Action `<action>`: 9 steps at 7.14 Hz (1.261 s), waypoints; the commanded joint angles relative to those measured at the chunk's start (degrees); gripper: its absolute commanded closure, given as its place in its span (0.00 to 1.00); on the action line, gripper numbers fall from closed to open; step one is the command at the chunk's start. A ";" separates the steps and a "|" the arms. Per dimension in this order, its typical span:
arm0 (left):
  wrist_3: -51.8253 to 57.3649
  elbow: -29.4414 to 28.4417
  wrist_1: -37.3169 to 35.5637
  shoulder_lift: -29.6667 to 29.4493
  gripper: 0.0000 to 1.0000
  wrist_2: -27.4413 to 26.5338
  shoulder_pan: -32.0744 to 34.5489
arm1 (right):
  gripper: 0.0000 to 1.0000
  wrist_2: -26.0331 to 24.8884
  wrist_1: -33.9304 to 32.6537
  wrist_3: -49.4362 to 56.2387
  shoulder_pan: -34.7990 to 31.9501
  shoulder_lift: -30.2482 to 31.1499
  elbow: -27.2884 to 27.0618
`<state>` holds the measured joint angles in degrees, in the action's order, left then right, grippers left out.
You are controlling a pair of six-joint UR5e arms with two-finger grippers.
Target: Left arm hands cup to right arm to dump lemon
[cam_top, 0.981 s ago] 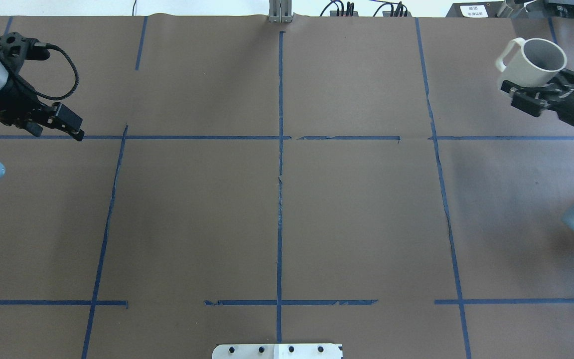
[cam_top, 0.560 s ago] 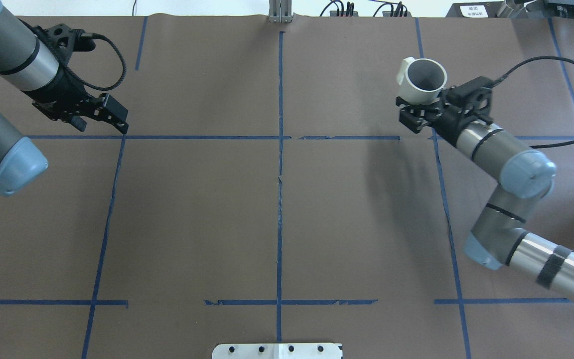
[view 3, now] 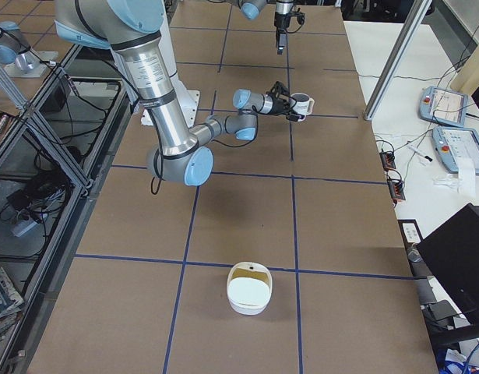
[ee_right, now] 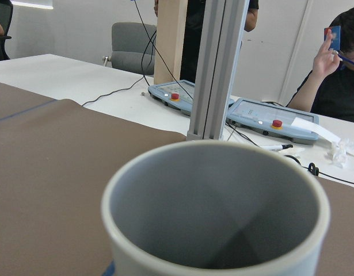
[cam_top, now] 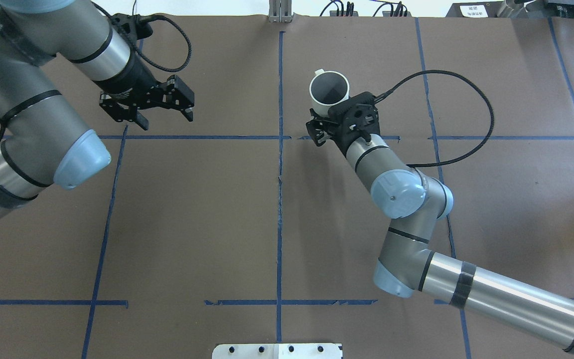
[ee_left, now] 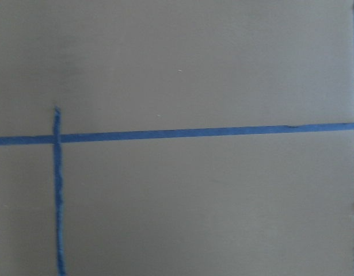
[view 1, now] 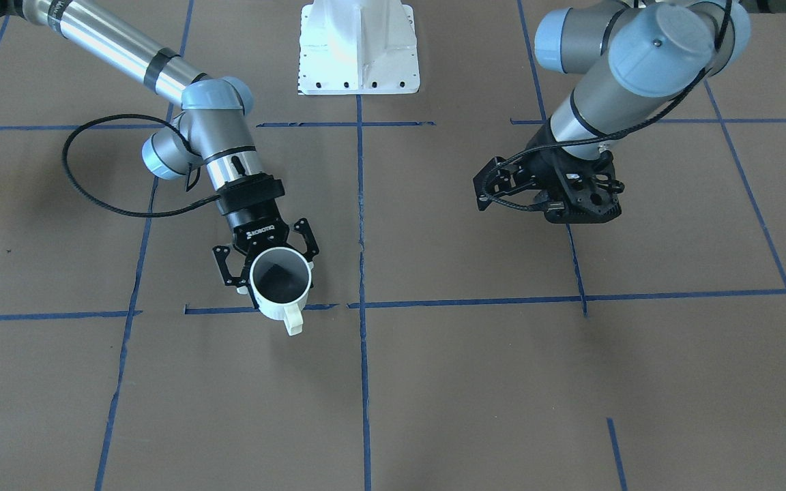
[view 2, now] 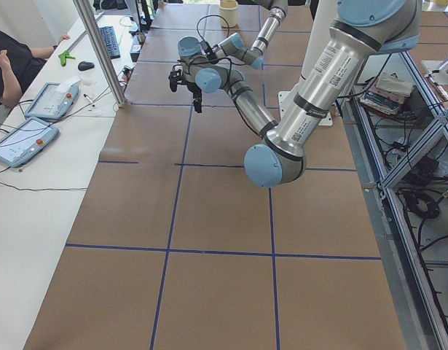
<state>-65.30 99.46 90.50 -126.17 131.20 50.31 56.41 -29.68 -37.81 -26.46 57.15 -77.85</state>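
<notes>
The cup (cam_top: pixel 328 92) is a white mug with a grey inside, held upright with its mouth up, just right of the centre tape line at the far side of the table. My right gripper (cam_top: pixel 330 113) is shut on its body. The cup also shows in the front view (view 1: pixel 278 279), the exterior right view (view 3: pixel 301 104) and the right wrist view (ee_right: pixel 217 207), where its inside looks empty. The lemon shows in no view. My left gripper (cam_top: pixel 165 115) is open and empty, hanging above the table's far left part, well apart from the cup; in the front view (view 1: pixel 548 204) it points down.
A white bowl (view 3: pixel 249 288) stands on the table toward the robot's right end. An aluminium post (cam_top: pixel 280 12) stands at the far edge. The robot's base plate (cam_top: pixel 277 351) is at the near edge. Operators and control pendants (view 2: pixel 23 138) are beyond the far edge.
My right arm has carried the cup from the far right edge leftward to just right of the centre line. My left gripper has moved right, toward the centre, still open.
</notes>
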 commanded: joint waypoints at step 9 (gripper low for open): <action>-16.17 -12.89 0.91 -14.28 0.17 -0.24 -6.45 | 0.55 -10.97 -10.84 0.28 8.36 -6.26 -0.01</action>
<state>-81.13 86.77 91.39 -140.49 131.05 44.05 45.41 -40.59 -37.54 -18.17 50.93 -77.57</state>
